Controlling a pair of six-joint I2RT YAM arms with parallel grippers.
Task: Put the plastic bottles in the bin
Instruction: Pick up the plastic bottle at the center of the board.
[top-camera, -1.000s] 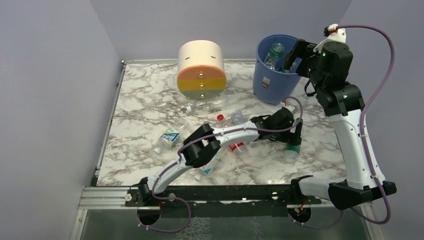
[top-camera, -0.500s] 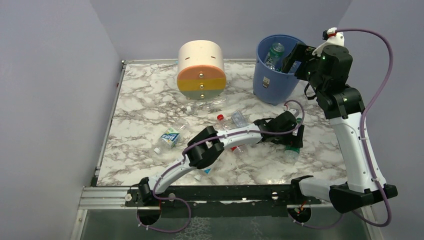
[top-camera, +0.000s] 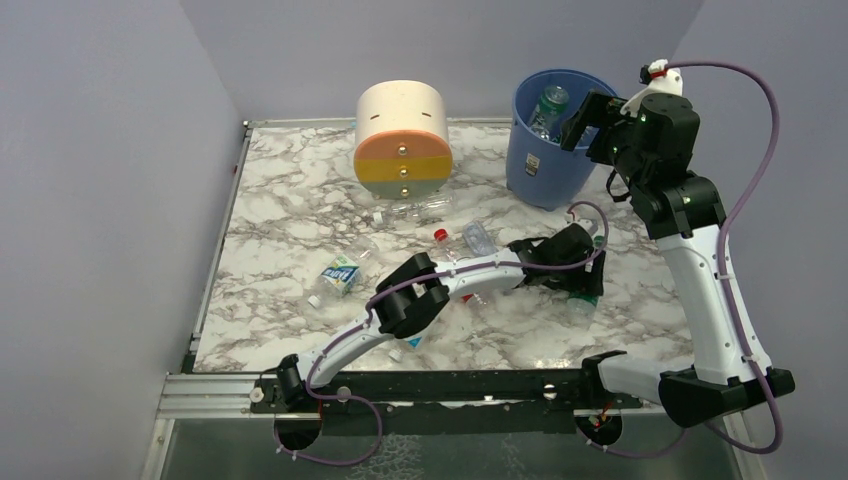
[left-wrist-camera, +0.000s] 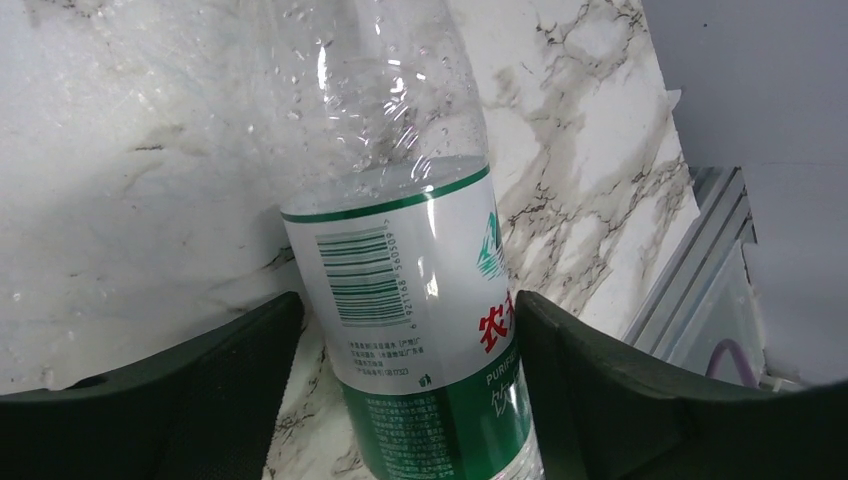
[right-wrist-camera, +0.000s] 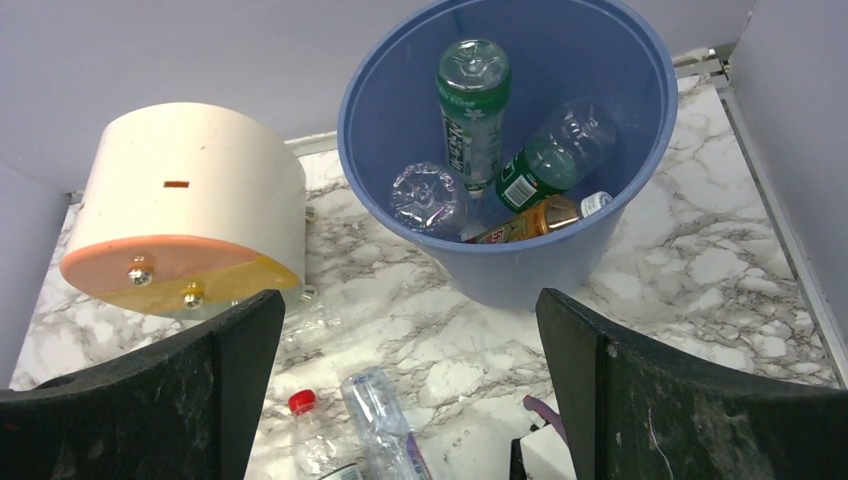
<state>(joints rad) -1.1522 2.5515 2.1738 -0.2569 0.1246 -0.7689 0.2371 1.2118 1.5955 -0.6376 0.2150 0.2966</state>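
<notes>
A clear bottle with a green and white label (left-wrist-camera: 400, 250) lies on the marble table (top-camera: 290, 200), at the right in the top view (top-camera: 584, 302). My left gripper (left-wrist-camera: 408, 330) (top-camera: 580, 283) is closing on it, its pads either side of the label. The blue bin (top-camera: 545, 165) (right-wrist-camera: 510, 275) holds several bottles, one of them green-labelled (right-wrist-camera: 472, 100). My right gripper (right-wrist-camera: 408, 300) (top-camera: 585, 125) hangs open and holds nothing, just right of the bin's rim. Loose bottles lie mid-table: a clear one (top-camera: 478, 237), a red-capped one (top-camera: 440, 235) and a blue-labelled one (top-camera: 338, 275).
The cream-and-orange round drawer unit (top-camera: 403, 140) (right-wrist-camera: 190, 200) stands at the back, left of the bin. Another clear bottle (top-camera: 412, 210) lies in front of it. My left arm stretches across the table's middle. Walls close in the left, back and right sides.
The left gripper's jaws have closed in on the green-labelled bottle. The right gripper has sunk a little towards the bin, still open.
</notes>
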